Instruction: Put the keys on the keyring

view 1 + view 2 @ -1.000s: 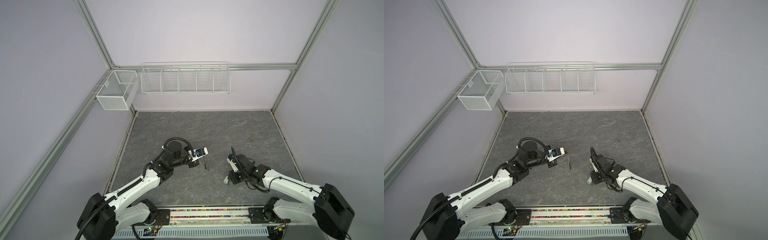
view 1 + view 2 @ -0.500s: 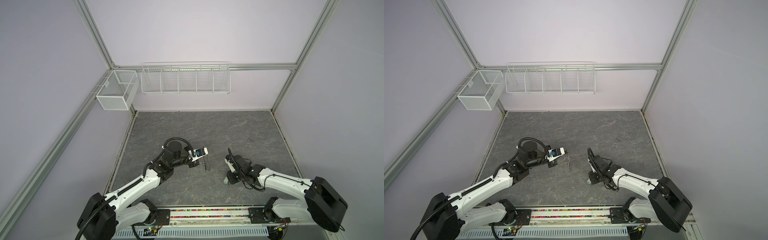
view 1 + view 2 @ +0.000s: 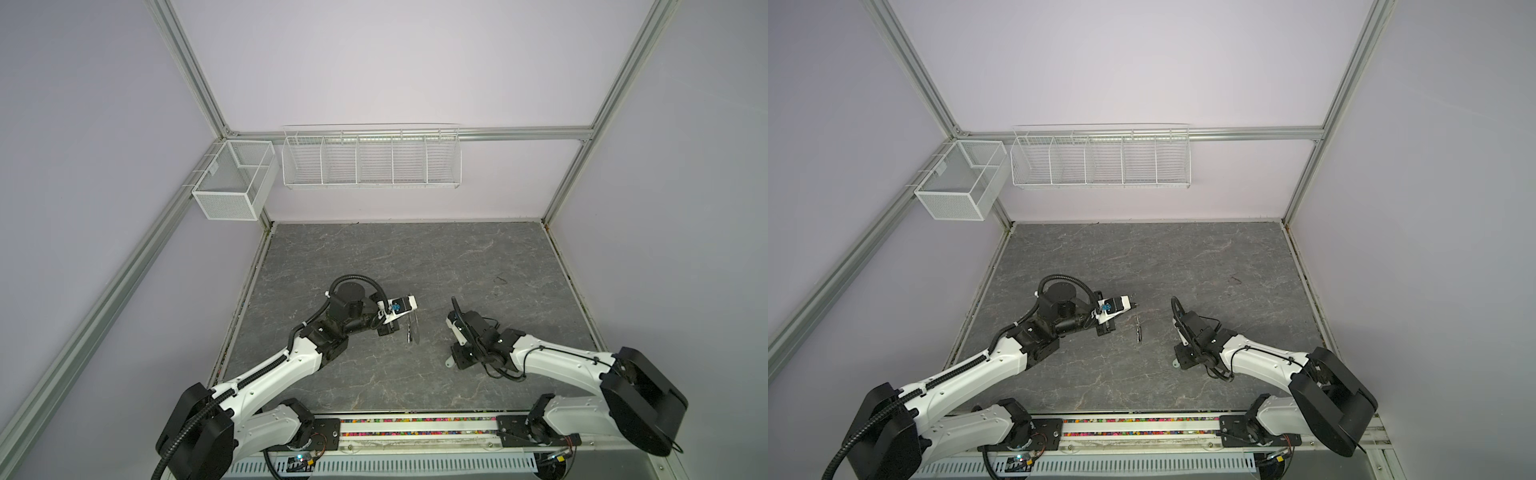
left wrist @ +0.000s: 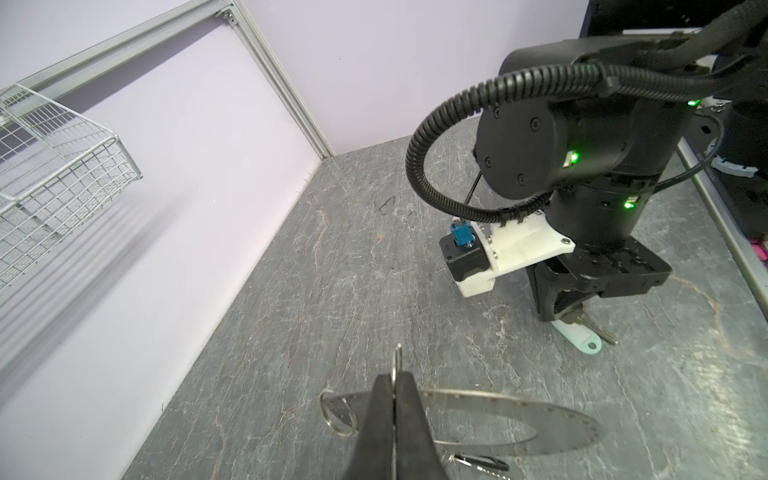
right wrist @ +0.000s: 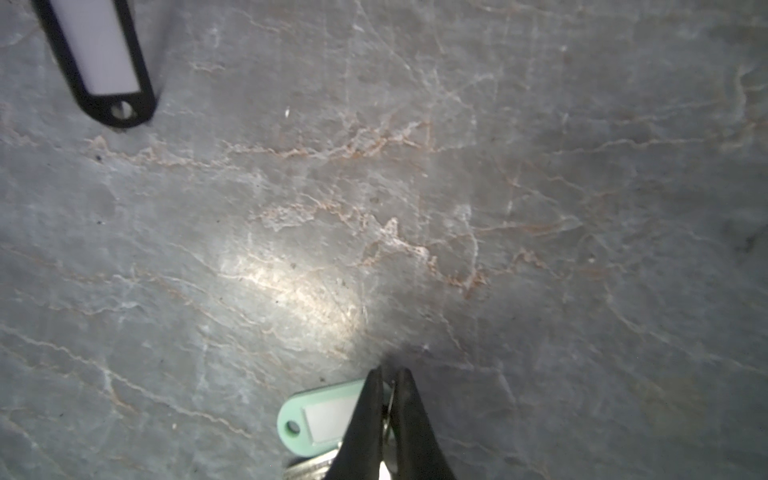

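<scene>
So, about halfway at best: left gripper (image 4: 393,376) clamps the keyring (image 4: 573,424) above the table (image 5: 415,208); right gripper (image 5: 388,370) pinches the white-tag key (image 5: 320,419) lying flat, not threaded; black-tag key (image 5: 99,54): attachment unclear.

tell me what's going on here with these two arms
Two robot arms are working on getting keys onto a big flat ring. The left gripper is shut on the ring, holding it on edge over the table. The right gripper is down at the table, pinched shut on the pale-tagged key. The black-tagged key is near the ring; I cannot tell whether it is threaded on.
</scene>
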You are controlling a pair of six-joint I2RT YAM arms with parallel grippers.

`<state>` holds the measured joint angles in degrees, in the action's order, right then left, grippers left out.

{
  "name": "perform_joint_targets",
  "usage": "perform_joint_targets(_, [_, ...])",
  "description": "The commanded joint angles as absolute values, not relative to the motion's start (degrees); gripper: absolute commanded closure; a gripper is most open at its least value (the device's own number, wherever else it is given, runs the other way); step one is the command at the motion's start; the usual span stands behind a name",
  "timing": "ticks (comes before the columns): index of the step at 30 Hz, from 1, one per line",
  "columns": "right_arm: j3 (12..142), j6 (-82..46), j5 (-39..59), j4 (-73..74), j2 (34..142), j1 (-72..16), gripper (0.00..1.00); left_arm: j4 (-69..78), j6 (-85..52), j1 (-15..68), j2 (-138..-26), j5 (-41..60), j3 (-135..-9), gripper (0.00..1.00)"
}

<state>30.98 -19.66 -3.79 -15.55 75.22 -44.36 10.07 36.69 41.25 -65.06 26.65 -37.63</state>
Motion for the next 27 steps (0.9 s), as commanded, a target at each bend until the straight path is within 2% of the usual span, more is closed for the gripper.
perform_joint_targets(1, [31.46,-19.48,-4.7,-18.29,75.55,-45.26,0.93,11.71,36.96,41.13,-64.73,27.43,-38.63,1.0])
perform_joint_targets(5, [32.72,-19.17,-5.76,-21.53,73.66,-45.64,0.92,11.61,36.98,41.13,-64.74,27.39,-38.67,1.0])
perform_joint_targets(7, [33.02,-20.4,-6.64,-23.1,73.43,-45.62,0.77,11.71,37.08,41.13,-64.78,27.33,-38.61,1.0])
perform_joint_targets(10, [32.79,-21.42,-7.28,-23.4,73.1,-45.7,0.67,12.13,36.99,41.13,-64.87,27.65,-38.41,1.0])
perform_joint_targets(20, [31.1,-22.95,-8.85,-22.29,66.84,-47.18,0.68,12.49,36.87,41.13,-64.91,27.86,-38.14,1.0])
perform_joint_targets(27, [30.08,-27.37,-10.59,-24.05,68.11,-49.33,0.72,12.85,36.65,41.13,-65.31,28.06,-38.23,1.0])
